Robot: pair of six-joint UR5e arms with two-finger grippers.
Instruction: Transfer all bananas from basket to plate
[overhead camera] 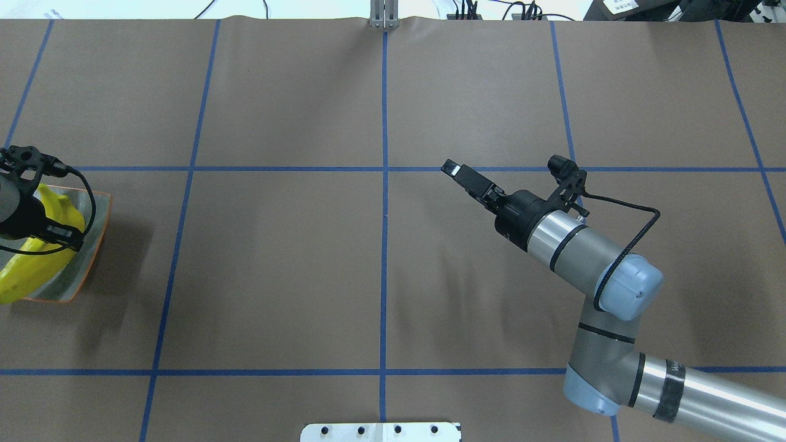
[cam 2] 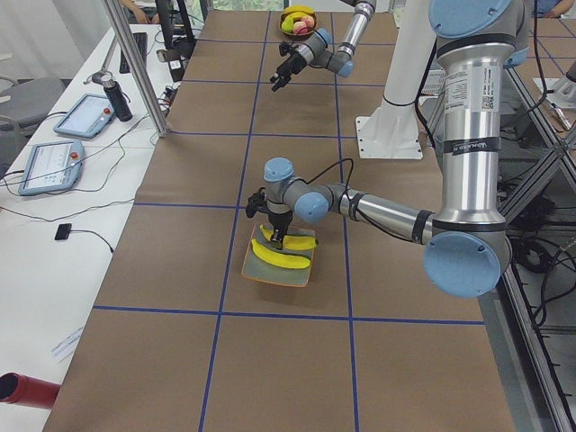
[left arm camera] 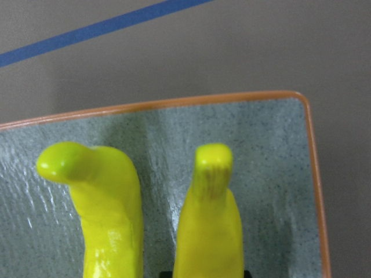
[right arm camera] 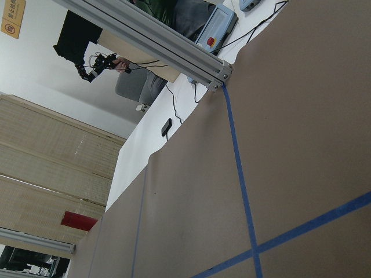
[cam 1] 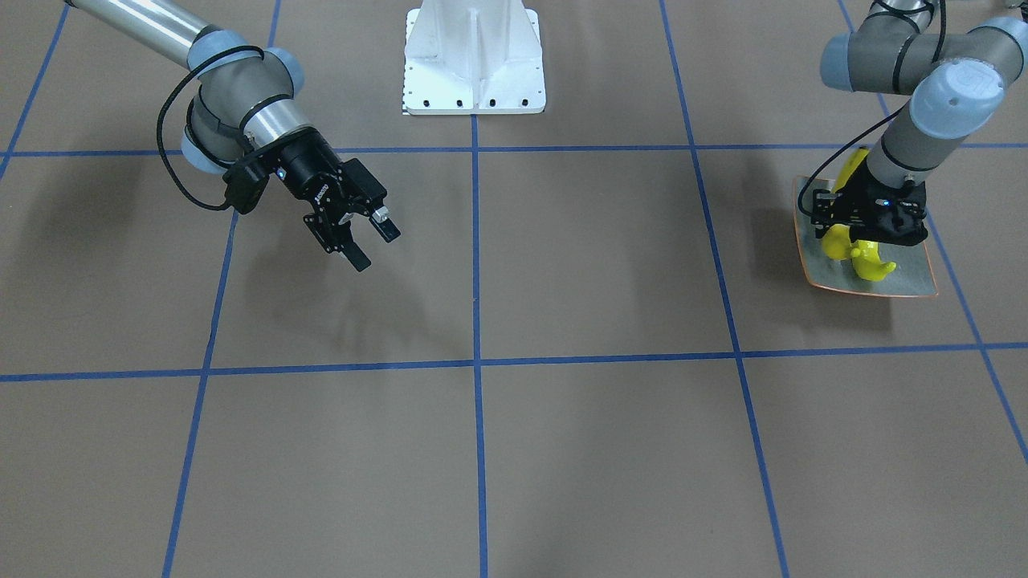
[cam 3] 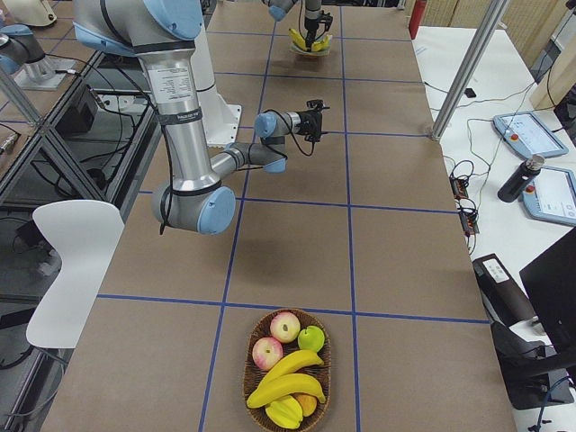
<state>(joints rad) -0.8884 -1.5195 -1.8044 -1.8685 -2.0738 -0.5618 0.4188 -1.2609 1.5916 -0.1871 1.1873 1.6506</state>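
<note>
Two bananas lay side by side on the plate, their stub ends toward its orange rim. Directly above them hung the left gripper, pointing down. Whether its fingers clasped a banana or stood apart could not be told. Well apart over the table, the right gripper hovered with fingers spread — nothing between them. At the table's right end the basket held other bananas — and apples.

Your front and overhead cams face each other, steep over the table; side cams look along it from either end. All four share the plate. Left wrist cam's tight above it; right skims tabletop.
</note>
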